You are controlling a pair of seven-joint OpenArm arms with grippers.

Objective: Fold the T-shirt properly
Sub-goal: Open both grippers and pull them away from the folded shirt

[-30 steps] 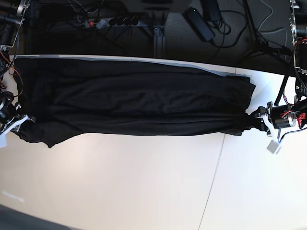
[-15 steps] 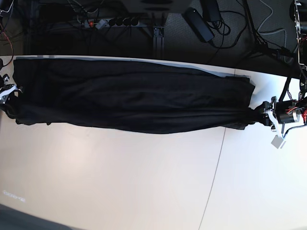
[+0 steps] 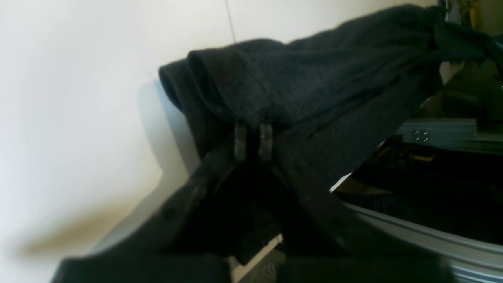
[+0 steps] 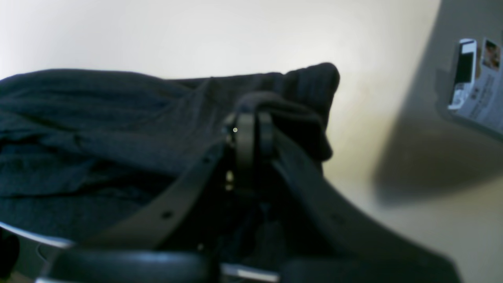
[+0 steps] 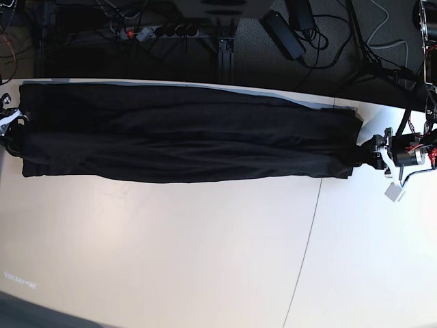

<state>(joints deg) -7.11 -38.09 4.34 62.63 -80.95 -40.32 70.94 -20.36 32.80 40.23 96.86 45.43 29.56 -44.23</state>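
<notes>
T-shirt (image 5: 184, 133) edge moved back | hands clamped | sticker (image 4: 477, 74) writing probably unreadable

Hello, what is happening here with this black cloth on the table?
A two-armed robot is folding a black T-shirt on a white table. The shirt lies stretched out as a long band along the far edge of the table. The left gripper is shut on one end of it and the right gripper is shut on the other end, so the fabric is held between them. The wrist views show each pair of jaws pinching bunched fabric. The fold is not finished.
</notes>
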